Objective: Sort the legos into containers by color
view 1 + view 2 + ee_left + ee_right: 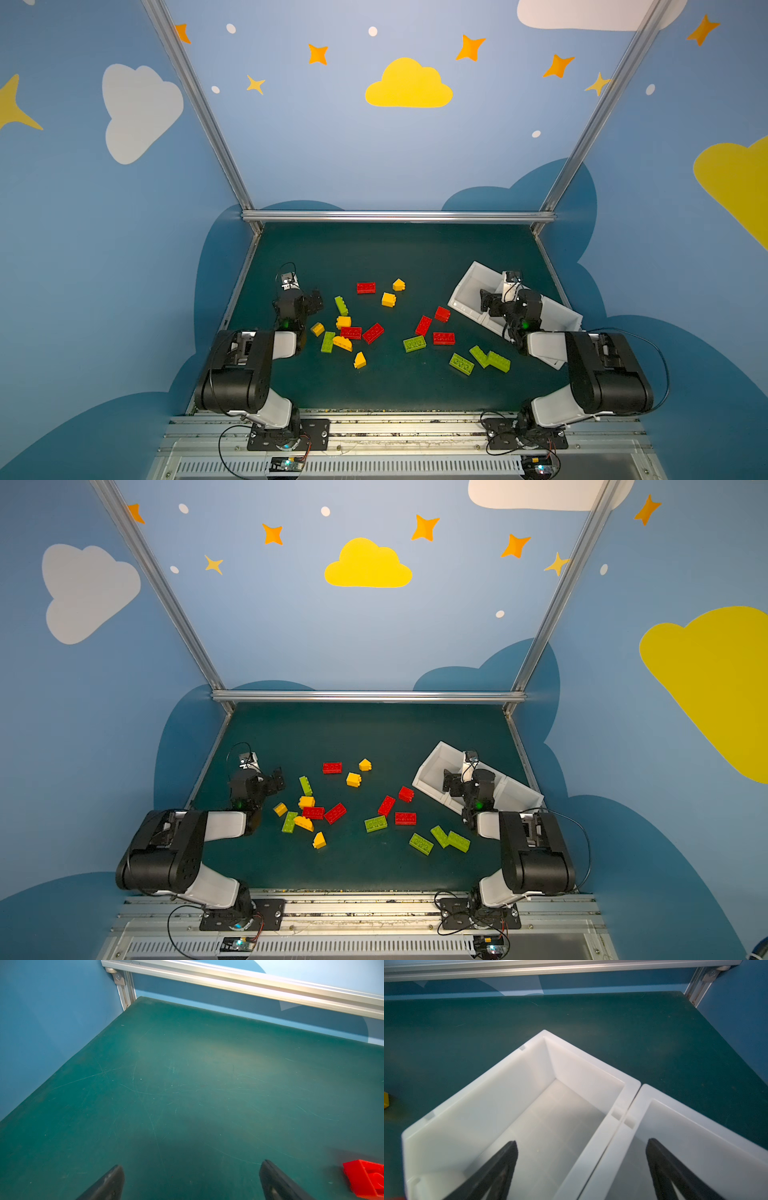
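White containers (581, 1076) under the right gripper (582, 1141), legos (350, 332) right of the left gripper (192, 1164), both with jaws wide apart, empty.

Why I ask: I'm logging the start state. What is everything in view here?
red legos: six, red, loose around the middle.
yellow legos: six, yellow, loose, mostly left of centre.
green legos: six, lime, loose, three at near right.
containers: three, white, joined row at right; visible insides empty.
table: one, dark green.
frame rail: one, silver, far edge.
left gripper: black, open, over bare table.
right gripper: black, open, over the containers.
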You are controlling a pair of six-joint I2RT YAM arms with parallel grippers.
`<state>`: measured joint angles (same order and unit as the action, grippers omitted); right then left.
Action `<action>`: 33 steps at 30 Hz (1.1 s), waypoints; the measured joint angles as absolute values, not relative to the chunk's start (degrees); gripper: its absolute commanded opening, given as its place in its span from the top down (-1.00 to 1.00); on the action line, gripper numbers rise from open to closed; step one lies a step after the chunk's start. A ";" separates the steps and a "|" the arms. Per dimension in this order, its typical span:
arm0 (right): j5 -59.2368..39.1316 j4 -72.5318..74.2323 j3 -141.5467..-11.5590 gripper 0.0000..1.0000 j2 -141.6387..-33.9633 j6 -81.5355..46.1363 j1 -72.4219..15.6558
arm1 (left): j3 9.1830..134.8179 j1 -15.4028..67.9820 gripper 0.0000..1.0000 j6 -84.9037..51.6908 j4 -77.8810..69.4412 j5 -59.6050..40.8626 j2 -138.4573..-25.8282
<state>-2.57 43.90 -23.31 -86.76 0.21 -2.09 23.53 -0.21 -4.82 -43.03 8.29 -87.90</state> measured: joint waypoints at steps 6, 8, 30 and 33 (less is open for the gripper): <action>-2.57 43.90 -23.31 -0.87 -86.76 0.21 -2.09 | 23.53 -0.21 -1.00 -4.82 -43.03 8.29 -87.90; -2.57 43.90 -23.31 -0.87 -86.76 0.21 -2.07 | 23.53 -0.21 -1.00 -4.82 -43.03 8.29 -87.90; 5.04 26.04 -31.38 -0.87 -81.41 -3.14 -2.48 | 30.04 -0.60 -1.00 -5.43 -29.95 9.15 -85.69; 8.69 16.64 -38.00 -0.86 -76.79 -5.96 -2.98 | 41.50 -0.58 -1.00 -6.52 -17.06 10.22 -84.42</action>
